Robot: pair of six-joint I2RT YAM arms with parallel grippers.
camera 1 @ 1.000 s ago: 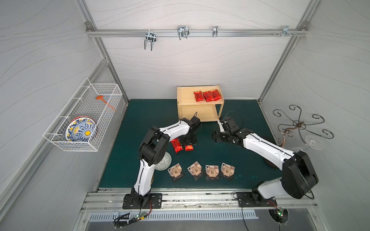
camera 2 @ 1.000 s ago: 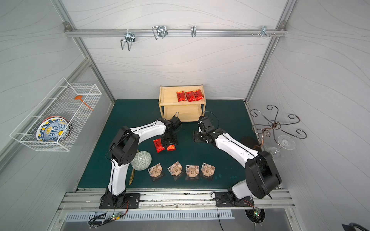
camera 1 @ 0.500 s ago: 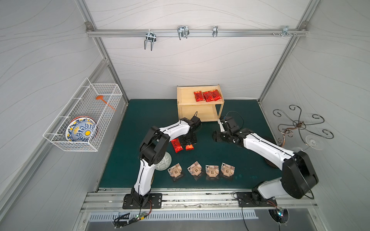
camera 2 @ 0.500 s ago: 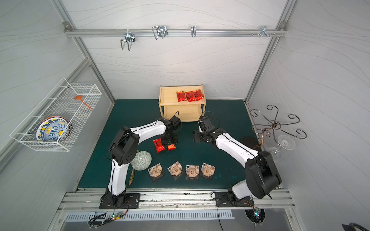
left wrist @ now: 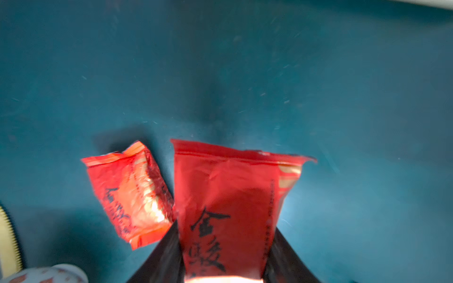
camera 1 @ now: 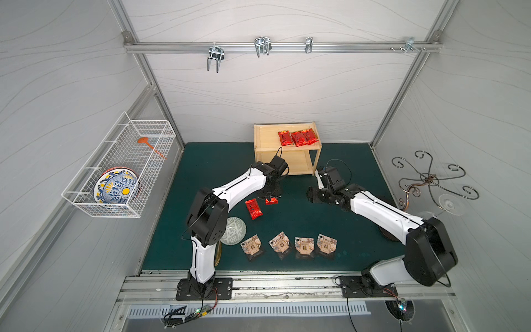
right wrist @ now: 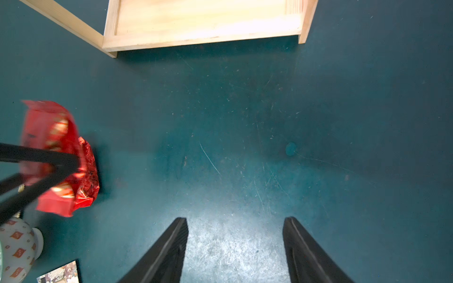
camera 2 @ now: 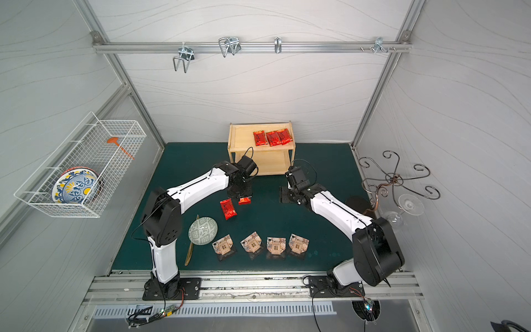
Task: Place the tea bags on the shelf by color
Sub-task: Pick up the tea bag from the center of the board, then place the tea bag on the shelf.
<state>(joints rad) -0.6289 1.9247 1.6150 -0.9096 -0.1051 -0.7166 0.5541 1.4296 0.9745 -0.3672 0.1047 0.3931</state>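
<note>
I see left jaws clamped on red sachet [left wrist: 228, 196], right jaws apart, empty. Slick foil may slip before the shelf [camera 1: 267, 138]; neighbouring sachet [left wrist: 130, 193] could snag.

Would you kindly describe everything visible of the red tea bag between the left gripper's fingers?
The red tea bag is a shiny, crinkled rectangular foil sachet with a crimped seal at its free end, black brush characters and gold stripes along one edge. The left gripper is shut on it, black fingers pressing both long sides. It seems held off the green mat, beside another red sachet lying flat.
</note>
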